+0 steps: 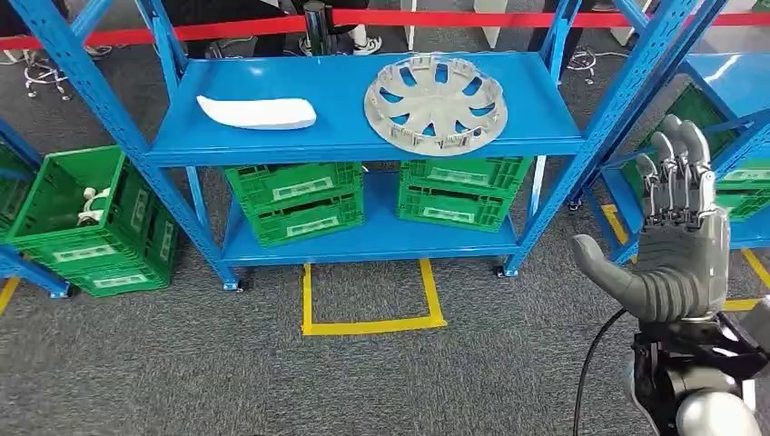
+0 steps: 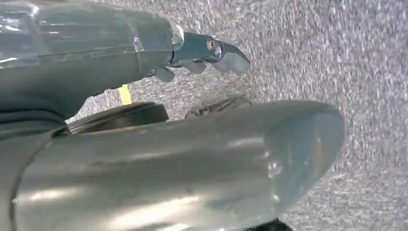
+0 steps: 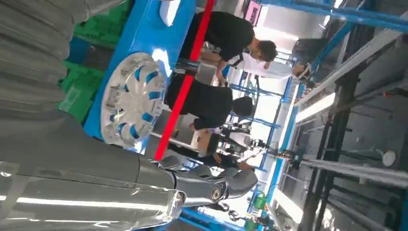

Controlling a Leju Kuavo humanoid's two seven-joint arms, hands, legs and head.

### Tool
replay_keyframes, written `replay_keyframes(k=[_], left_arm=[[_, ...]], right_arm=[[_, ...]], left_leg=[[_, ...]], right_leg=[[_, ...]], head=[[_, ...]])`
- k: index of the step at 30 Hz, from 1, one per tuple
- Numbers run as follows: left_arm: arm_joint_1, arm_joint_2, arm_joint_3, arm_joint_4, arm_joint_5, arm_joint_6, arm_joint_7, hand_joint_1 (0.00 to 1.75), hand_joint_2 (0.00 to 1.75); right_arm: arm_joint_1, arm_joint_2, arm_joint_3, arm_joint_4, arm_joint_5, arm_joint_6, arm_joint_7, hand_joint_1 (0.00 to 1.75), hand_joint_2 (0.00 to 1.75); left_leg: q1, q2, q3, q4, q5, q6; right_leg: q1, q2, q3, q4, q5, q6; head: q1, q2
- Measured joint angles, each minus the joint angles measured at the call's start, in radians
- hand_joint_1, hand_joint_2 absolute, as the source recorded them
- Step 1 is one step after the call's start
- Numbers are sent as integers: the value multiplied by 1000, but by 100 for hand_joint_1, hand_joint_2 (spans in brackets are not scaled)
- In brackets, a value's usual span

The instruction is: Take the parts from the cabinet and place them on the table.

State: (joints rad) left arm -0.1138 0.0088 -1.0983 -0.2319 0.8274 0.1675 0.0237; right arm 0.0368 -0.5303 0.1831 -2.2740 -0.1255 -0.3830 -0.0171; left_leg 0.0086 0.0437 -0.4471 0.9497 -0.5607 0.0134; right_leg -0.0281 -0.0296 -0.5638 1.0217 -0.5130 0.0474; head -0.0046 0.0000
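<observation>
While right hand (image 1: 676,241) hovers empty, hubcap (image 1: 435,100) shelved

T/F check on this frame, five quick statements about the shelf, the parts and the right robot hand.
1. The hubcap lies on the top shelf. True.
2. The white part sits in a green crate. False: it lies on the top shelf, left of the hubcap.
3. The right robot hand holds the hubcap. False: it is raised with fingers apart, holding nothing, off to the right of the shelf.
4. Green crates sit on the lower shelf under the parts. True.
5. A yellow tape outline marks the floor in front of the shelf. True.
</observation>
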Motion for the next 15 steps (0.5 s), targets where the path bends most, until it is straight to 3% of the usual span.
replay_keyframes(k=[1,3,4,5,6,8,9,10,11,13,14,15], left_arm=[[-1,-1,0,0,0,0,0,0,0],[0,-2,0,0,0,0,0,0,0],[0,-2,0,0,0,0,0,0,0],[0,-2,0,0,0,0,0,0,0],[0,-2,0,0,0,0,0,0,0],[0,-2,0,0,0,0,0,0,0],[0,0,0,1,0,0,0,0,0],[-2,0,0,1,0,0,0,0,0],[-2,0,0,1,0,0,0,0,0],[3,1,0,2,2,0,0,0,0],[2,1,0,3,2,0,1,0,0],[0,1,0,3,2,0,0,0,0]], right_arm=[[-2,-2,0,0,0,1,0,0,175],[0,-2,4,2,-1,3,0,0,175],[1,-2,6,3,-1,3,0,0,175],[1,-2,8,3,-1,2,0,0,175],[1,-2,9,3,-1,3,0,0,175],[1,-2,10,3,-1,3,0,0,175],[-1,-1,11,5,-2,3,0,0,175],[-3,-3,13,4,-1,3,-1,0,175],[-5,-3,15,4,-1,3,-1,0,175],[-1,-2,17,3,-1,3,-1,0,175],[-3,-2,16,2,-1,3,-1,0,175],[-3,-2,17,2,-1,3,-2,0,175]], left_leg=[[1,-1,-3,0,2,3],[1,-8,-2,0,1,4],[1,-11,-1,1,0,4],[1,-15,3,1,-3,3],[3,-19,10,1,-8,-1],[7,-23,31,2,-25,-13],[2,-24,30,0,-31,-21],[-3,-24,28,14,-38,-31],[-3,-18,20,14,-38,-34],[-2,1,23,14,-43,-39],[0,-2,26,20,-56,-46],[1,-33,14,54,-75,-49]], right_leg=[[0,13,-30,63,-34,1],[-1,21,-111,233,-98,7],[-1,21,-136,276,-101,9],[-1,21,-139,271,-79,9],[-2,20,-120,222,-34,8],[-3,7,-47,45,75,7],[4,-12,-38,36,48,4],[8,-4,-26,4,44,-6],[8,1,-30,3,28,-25],[9,18,-34,4,21,-36],[6,23,-26,2,18,-41],[7,26,-21,2,15,-47]], head=[[5,0],[14,0],[15,0],[15,0],[17,0],[19,0],[19,0],[21,0],[19,0],[8,0],[8,0],[-1,0]])
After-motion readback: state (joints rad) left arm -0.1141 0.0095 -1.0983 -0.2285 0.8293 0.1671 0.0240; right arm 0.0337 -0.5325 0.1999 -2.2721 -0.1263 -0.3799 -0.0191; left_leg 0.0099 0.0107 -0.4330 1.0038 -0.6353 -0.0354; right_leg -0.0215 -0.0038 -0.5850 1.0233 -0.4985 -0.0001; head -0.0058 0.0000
